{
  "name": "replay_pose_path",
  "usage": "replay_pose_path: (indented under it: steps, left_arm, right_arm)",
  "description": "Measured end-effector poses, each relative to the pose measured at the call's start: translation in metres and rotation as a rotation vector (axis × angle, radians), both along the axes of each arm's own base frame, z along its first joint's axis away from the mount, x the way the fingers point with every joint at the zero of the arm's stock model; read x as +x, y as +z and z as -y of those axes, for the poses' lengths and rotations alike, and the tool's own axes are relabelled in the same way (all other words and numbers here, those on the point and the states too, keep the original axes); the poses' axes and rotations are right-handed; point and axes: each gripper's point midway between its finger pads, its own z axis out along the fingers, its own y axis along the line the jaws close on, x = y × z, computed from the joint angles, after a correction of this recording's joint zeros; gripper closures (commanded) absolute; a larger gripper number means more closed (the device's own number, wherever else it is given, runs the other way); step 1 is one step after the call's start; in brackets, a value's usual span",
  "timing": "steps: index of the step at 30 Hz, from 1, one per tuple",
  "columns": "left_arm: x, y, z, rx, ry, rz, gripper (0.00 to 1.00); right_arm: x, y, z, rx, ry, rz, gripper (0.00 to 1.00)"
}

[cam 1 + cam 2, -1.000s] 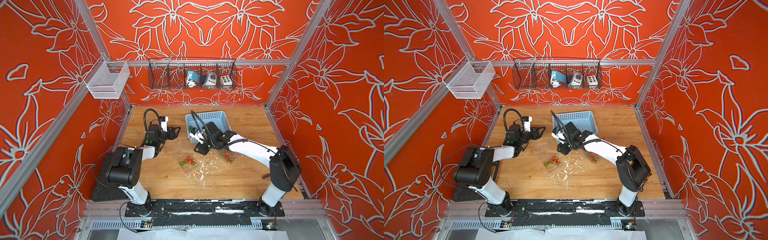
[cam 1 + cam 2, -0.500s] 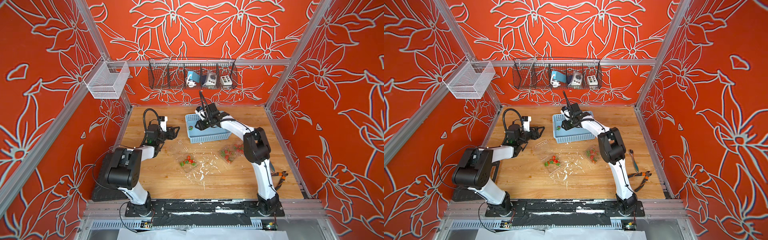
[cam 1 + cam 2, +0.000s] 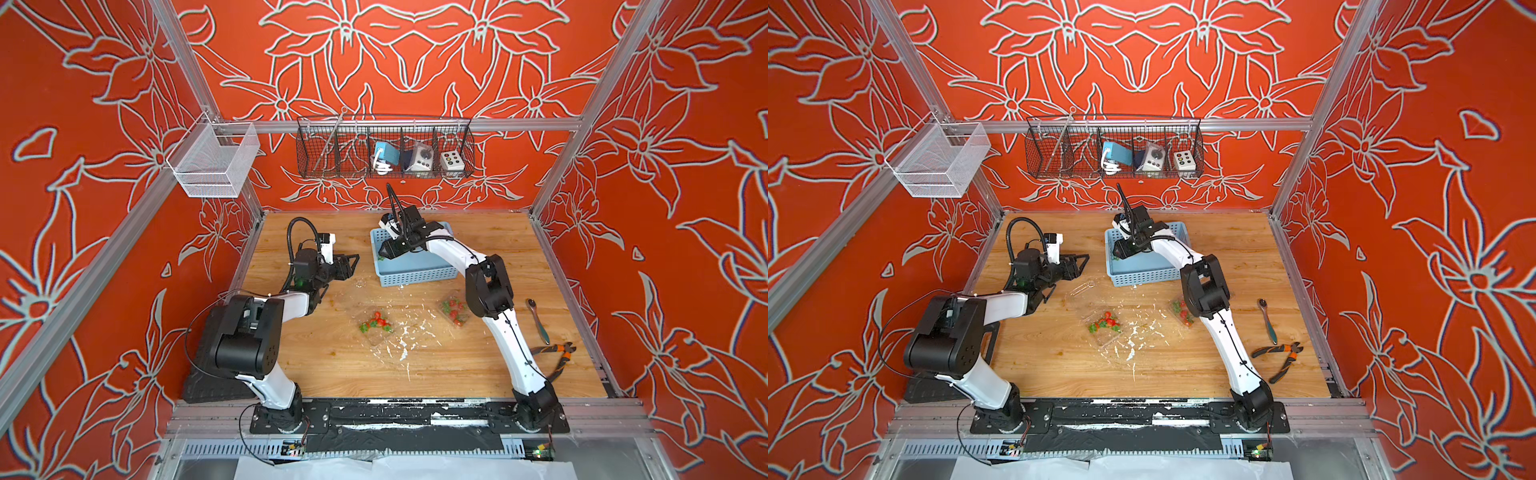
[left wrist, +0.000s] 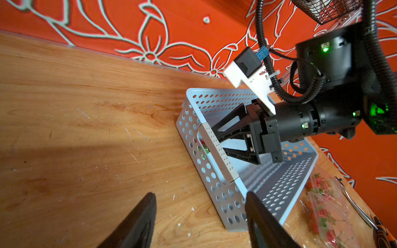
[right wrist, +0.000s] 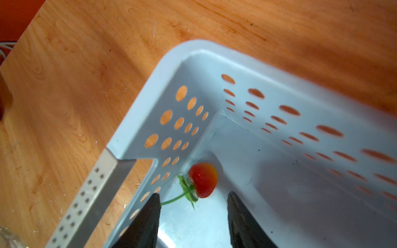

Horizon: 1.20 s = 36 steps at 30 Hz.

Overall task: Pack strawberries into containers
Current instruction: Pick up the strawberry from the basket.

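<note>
Since a second ago the right arm has swung from the middle of the worktop point(image 3: 332, 365) to the far side and reached into the light blue basket point(image 3: 419, 270), and its jaws have opened wider. The right jaws are now spread and hold nothing. One strawberry point(image 5: 203, 180) lies just ahead of them on the basket floor, beside the left wall and near the handle opening, with its stem towards that wall. The left jaws are also spread and empty, hovering above the worktop left of the basket.

Near the middle, a clear container point(image 3: 376, 328) already holds several strawberries point(image 3: 376, 322). A second container point(image 3: 453, 311) with berries sits to the right, partly behind the right arm. A third container point(image 3: 1084, 289) near the left jaws looks empty.

I judge that the step in hand is fetching this berry from the basket. The next move calls for going lower and forward until the berry's body, not its stem, is between the jaws. The wall gives little room there. Then comes a soft close and a lift over the rim.
</note>
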Motion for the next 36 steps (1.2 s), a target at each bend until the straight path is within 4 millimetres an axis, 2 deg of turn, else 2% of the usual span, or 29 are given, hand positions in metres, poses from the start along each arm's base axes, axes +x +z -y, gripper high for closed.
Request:
replay_pose_path:
  steps: [7, 17, 25, 34, 36]
  left_arm:
    - [0.0, 0.0, 0.0, 0.003, 0.0, 0.0, 0.35]
    - [0.001, 0.0, 0.0, 0.004, 0.002, 0.001, 0.35]
    - [0.001, -0.001, 0.0, 0.004, 0.002, 0.001, 0.35]
    - [0.001, -0.001, 0.0, 0.004, 0.002, 0.001, 0.35]
    - [0.001, -0.001, 0.0, 0.004, 0.002, 0.001, 0.35]
  right_arm:
    - [0.005, -0.011, -0.001, -0.029, -0.009, -0.015, 0.49]
    - [0.008, -0.023, 0.0, -0.096, -0.031, -0.027, 0.57]
    - [0.013, -0.028, 0.009, -0.145, -0.069, -0.012, 0.76]
    - [0.012, -0.025, 0.028, -0.167, -0.108, 0.001, 0.9]
    - [0.013, -0.023, 0.032, -0.169, -0.114, 0.001, 0.9]
